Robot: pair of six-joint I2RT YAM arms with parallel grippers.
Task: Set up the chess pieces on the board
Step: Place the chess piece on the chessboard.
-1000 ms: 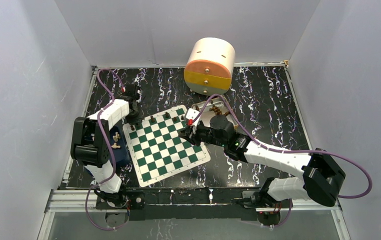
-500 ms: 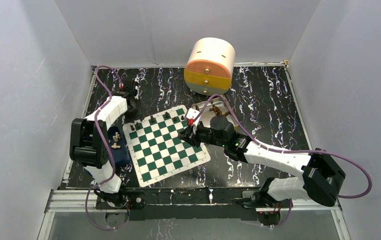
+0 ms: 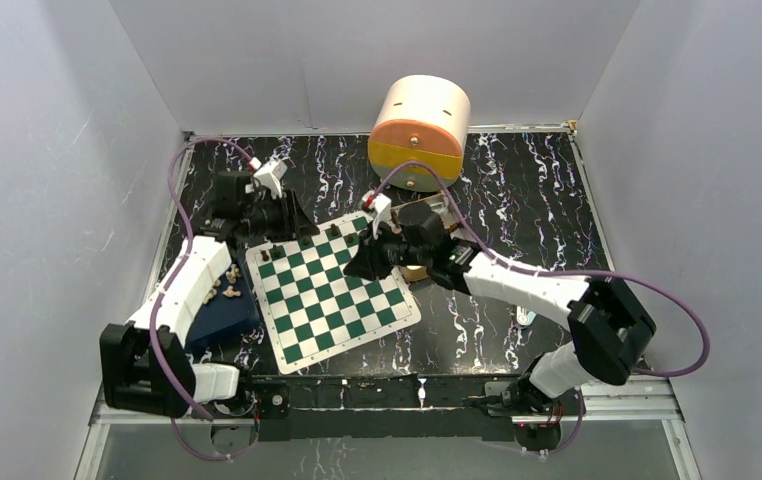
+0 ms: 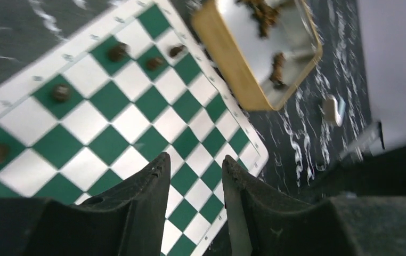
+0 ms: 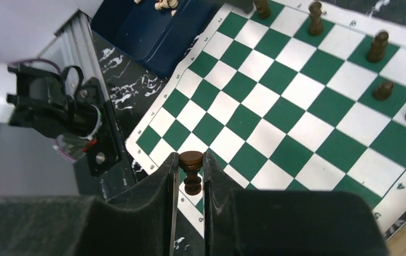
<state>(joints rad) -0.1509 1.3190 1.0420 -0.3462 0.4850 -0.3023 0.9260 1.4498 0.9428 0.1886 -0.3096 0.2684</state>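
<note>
The green-and-white board [image 3: 329,300] lies in the middle of the table. Several dark chess pieces [image 5: 378,47] stand along its far rows, also seen as dark blobs in the left wrist view as pieces [image 4: 118,52]. My right gripper [image 5: 191,154] is shut on a dark brown chess piece [image 5: 192,184], gripping its round head, and hangs above the board's right half [image 3: 357,265]. My left gripper [image 4: 194,162] is open with nothing between its fingers. It hovers over the middle of the board's back edge.
A tan tray [image 4: 227,64] holding more brown pieces sits off the board's back right corner. A dark blue box [image 3: 219,310] with light pieces lies left of the board. A round drawer unit [image 3: 419,130] stands at the back.
My left gripper has opened, and its arm has stretched out and turned toward the middle of the board's back edge. The right arm has shifted a little toward the back with its piece still held.
</note>
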